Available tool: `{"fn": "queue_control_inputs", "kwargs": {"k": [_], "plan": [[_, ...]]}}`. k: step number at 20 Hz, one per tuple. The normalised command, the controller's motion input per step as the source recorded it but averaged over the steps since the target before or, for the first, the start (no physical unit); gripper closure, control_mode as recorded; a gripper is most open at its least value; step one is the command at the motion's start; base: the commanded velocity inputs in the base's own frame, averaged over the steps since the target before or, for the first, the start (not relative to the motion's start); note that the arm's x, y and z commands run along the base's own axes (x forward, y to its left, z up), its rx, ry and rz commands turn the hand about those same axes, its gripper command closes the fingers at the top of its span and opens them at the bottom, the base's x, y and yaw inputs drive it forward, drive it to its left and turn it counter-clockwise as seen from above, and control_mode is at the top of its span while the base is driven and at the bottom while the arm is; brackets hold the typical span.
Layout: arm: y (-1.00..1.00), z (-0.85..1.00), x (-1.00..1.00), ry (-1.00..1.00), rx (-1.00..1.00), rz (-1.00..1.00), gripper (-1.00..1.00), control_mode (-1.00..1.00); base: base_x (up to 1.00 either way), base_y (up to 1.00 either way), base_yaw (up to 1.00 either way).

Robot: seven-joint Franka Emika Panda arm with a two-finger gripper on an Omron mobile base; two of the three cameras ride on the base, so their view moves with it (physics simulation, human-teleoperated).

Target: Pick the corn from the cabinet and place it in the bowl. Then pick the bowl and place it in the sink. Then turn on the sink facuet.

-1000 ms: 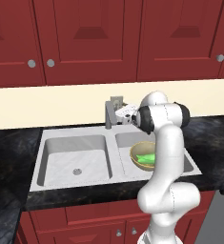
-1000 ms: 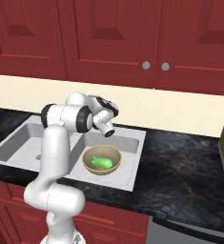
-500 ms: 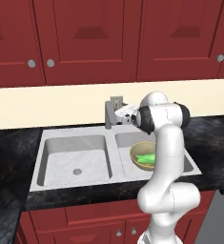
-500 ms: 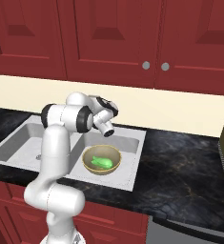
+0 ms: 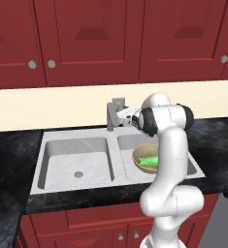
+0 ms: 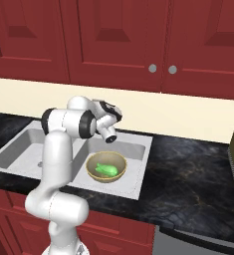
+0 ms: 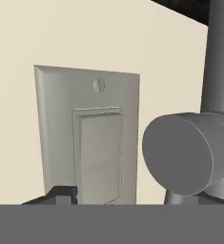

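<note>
The tan bowl (image 5: 143,159) sits in the right basin of the grey sink (image 5: 62,160), with the green corn (image 5: 150,160) lying inside it. From the right base view, the bowl (image 6: 106,164) and corn (image 6: 107,170) lie just below my hand. My gripper (image 5: 122,116) is up against the sink facuet (image 5: 111,116) at the back of the sink. In the hand view the facuet's round grey end (image 7: 180,152) looms at right, and one dark fingertip (image 7: 61,193) shows at the bottom left. How wide the jaws stand is hidden.
A beige wall switch plate (image 7: 87,138) is on the backsplash straight ahead of the hand. Closed red cabinets (image 5: 91,38) hang above. Black marbled counter (image 6: 188,179) flanks the sink. The left basin (image 6: 19,149) holds nothing.
</note>
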Motion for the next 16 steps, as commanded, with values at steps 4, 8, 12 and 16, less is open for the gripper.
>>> {"fn": "queue_control_inputs", "kwargs": {"k": [4, 8, 12, 16], "plan": [[-0.26, 0.01, 0.18, 0.12, 0.0, -0.15, 1.0, -1.0, 0.0, 0.0, 0.0], [-0.51, 0.0, 0.19, 0.13, 0.0, -0.16, 1.0, -1.0, 0.0, 0.0, 0.0], [-0.74, 0.0, 0.18, 0.11, 0.02, -0.13, 1.0, -1.0, 0.0, 0.0, 0.0], [-0.82, 0.0, 0.18, 0.1, 0.04, -0.11, 1.0, -1.0, 0.0, 0.0, 0.0]]}}
